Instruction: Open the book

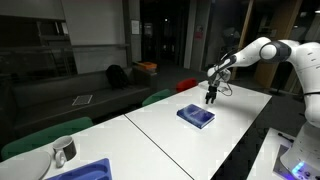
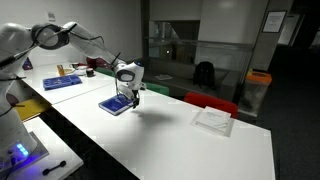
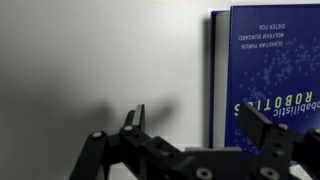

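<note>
Two dark fingers [image 3: 135,122] of mine fill the bottom of the wrist view. They stand wide apart, with only air between them. My gripper [image 3: 200,128] hangs low over the white table [image 3: 90,60]. I think it sits here so that one finger is over bare table and the other is over the cover, with the book's edge in the gap. That looks like a good spot to catch the cover and lift it.

Just past my fingers, on the right, lies the book [image 3: 268,60]. It is flat and shut, dark blue side up, and its words are upside down to me. Its right part runs off the picture. I cannot tell if the edge by my fingers is the side that opens or the back that holds the pages. My tips touch nothing.

In an exterior view my gripper [image 1: 211,97] is just over the far end of the book, which rests alone in the middle of the table. In an exterior view a small white stack [image 2: 214,120] lies well apart to the right. A bright blue tray [image 2: 62,83] sits far off to the left, too small for me to see what is in it.
</note>
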Controlling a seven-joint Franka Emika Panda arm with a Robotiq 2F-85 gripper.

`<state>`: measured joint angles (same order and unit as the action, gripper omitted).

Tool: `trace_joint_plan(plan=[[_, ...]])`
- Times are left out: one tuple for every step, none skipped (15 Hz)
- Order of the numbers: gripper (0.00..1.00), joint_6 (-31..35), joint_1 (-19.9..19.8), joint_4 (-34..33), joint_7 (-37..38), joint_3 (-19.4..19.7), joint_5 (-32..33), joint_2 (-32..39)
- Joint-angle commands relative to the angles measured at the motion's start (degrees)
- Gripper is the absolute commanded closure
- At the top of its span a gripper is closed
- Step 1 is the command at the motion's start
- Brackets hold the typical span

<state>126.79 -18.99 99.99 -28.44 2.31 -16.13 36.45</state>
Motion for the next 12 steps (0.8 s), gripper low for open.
trace_joint_plan(plan=[[0.00,1.22,-0.39,1.38,0.98,-0.53,0.77,-1.12],[0.00,1.11,-0.36,1.31,1.05,-0.53,0.80,-1.06],[0.00,0.98,-0.29,1.15,1.14,-0.53,0.85,-0.93],[0.00,1.02,-0.25,1.04,1.22,-0.57,0.80,-0.81],[0.00,0.97,-0.23,0.90,1.20,-0.62,0.78,-0.65],[0.00,0.84,-0.19,0.71,1.28,-0.62,0.82,-0.44],[0.00,0.64,-0.14,0.44,1.27,-0.66,0.88,-0.14],[0.00,0.42,-0.05,0.09,1.39,-0.68,0.98,0.27],[0.00,0.22,-0.03,-0.17,1.40,-0.74,1.02,0.60],[0.00,0.14,0.09,-0.48,1.64,-0.72,1.13,1.03],[0.00,-0.08,0.11,-0.68,1.70,-0.79,1.16,1.34],[0.00,-0.11,0.16,-0.75,1.68,-0.83,1.21,1.55]])
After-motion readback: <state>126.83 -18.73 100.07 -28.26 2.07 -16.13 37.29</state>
